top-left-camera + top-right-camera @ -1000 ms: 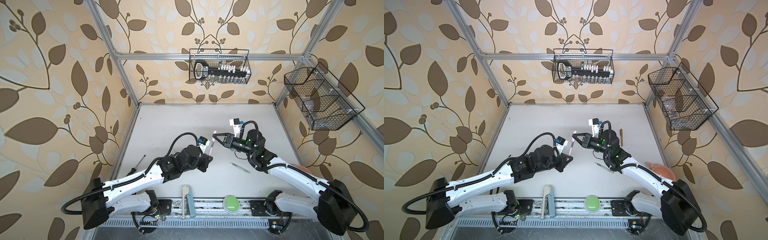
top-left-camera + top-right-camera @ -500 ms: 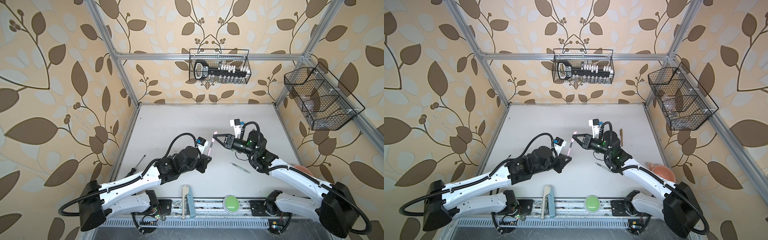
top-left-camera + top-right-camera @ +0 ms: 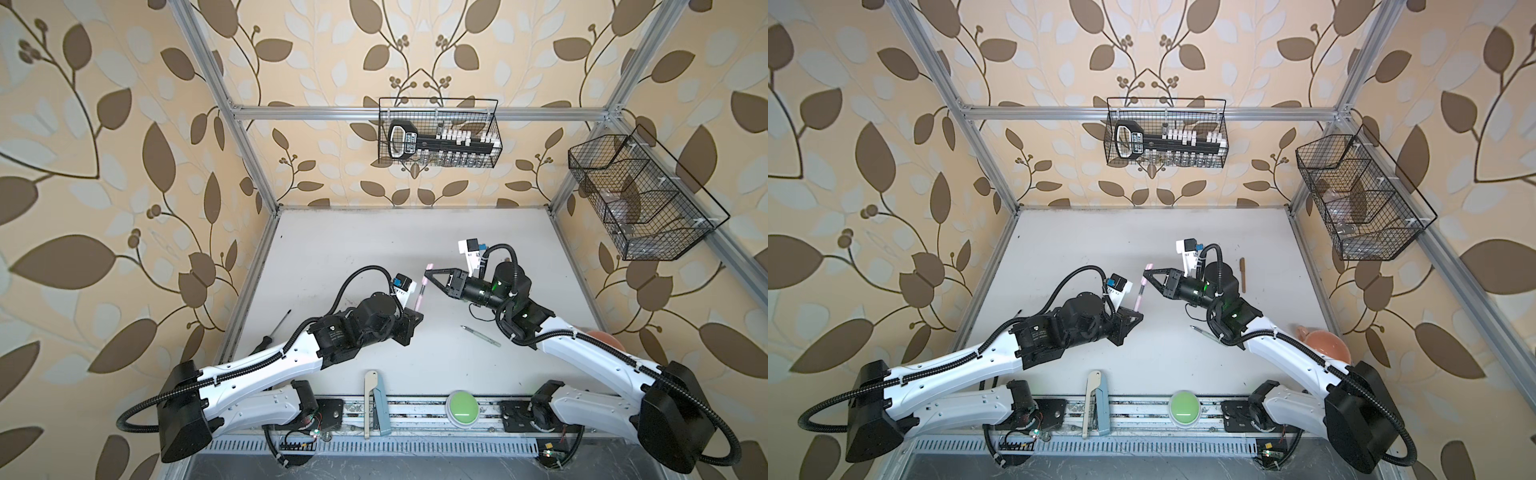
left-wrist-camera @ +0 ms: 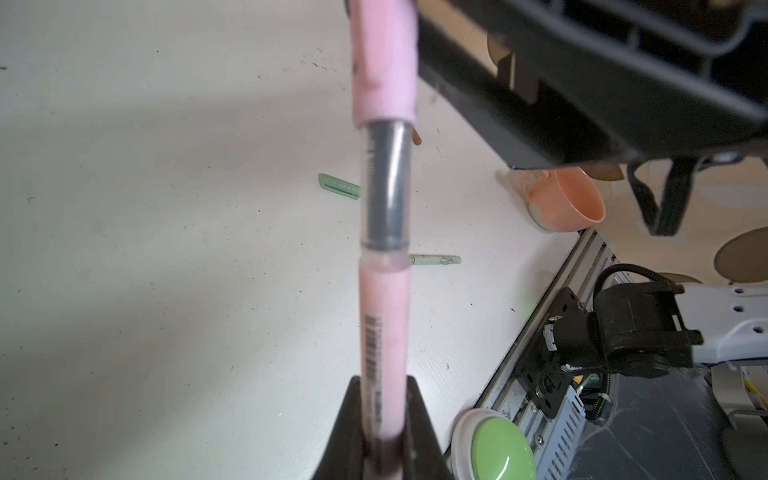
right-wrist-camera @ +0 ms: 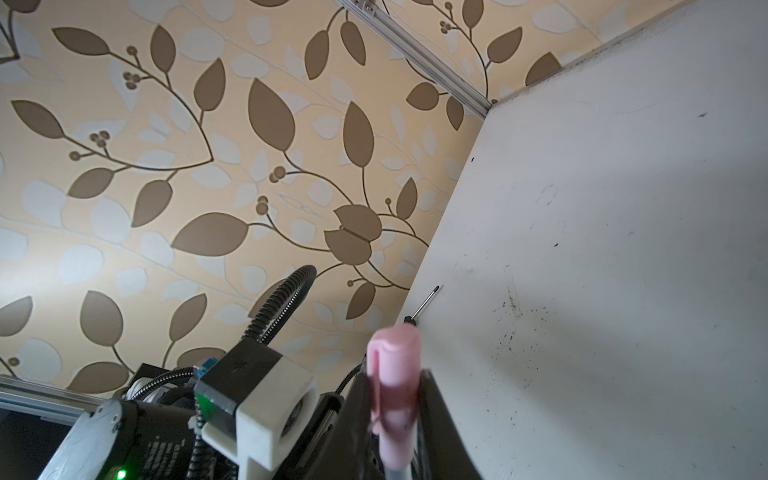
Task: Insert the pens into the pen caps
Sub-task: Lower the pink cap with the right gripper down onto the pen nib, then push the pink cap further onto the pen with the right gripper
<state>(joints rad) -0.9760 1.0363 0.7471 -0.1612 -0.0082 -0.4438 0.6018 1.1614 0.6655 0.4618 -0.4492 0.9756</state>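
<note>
we log L gripper (image 4: 382, 399) clamped on pink pen (image 4: 384, 324), R gripper (image 5: 395, 399) clamped on pink cap (image 4: 384, 62), cap partway over pen's tip end, both held above table (image 3: 353, 249)

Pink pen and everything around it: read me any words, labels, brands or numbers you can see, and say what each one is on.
Nothing is legible.
Pink pen: barcode and a line of small print along the barrel, too blurred to read.
Black tool in the wire basket: white label, too small to read.
Left arm's sticker: too small to read.
</note>
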